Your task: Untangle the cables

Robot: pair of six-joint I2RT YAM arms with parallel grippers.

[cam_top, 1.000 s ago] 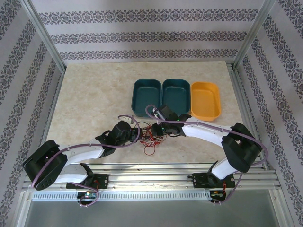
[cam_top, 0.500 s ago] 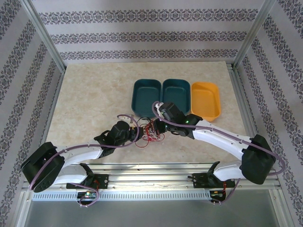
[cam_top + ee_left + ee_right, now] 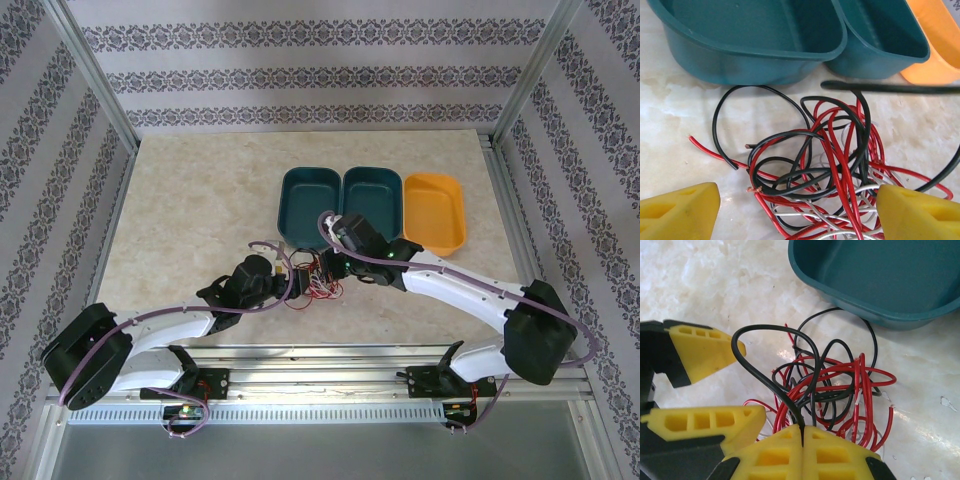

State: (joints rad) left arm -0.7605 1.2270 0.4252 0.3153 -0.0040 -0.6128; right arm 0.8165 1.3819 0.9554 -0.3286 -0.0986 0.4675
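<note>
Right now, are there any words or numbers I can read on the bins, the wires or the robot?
None: no words, numbers or signs can be read anywhere. The teal bins, the orange bin and the cables are plain. The wallpaper carries only a swirly pattern, not letters.

A lab test cell: aluminium frame (image 3: 92, 75), wallpapered panels (image 3: 300, 60) (floral stripes).

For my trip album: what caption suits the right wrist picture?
Right claw pinches a black cable looping from the red-and-black tangle beside a teal bin.
</note>
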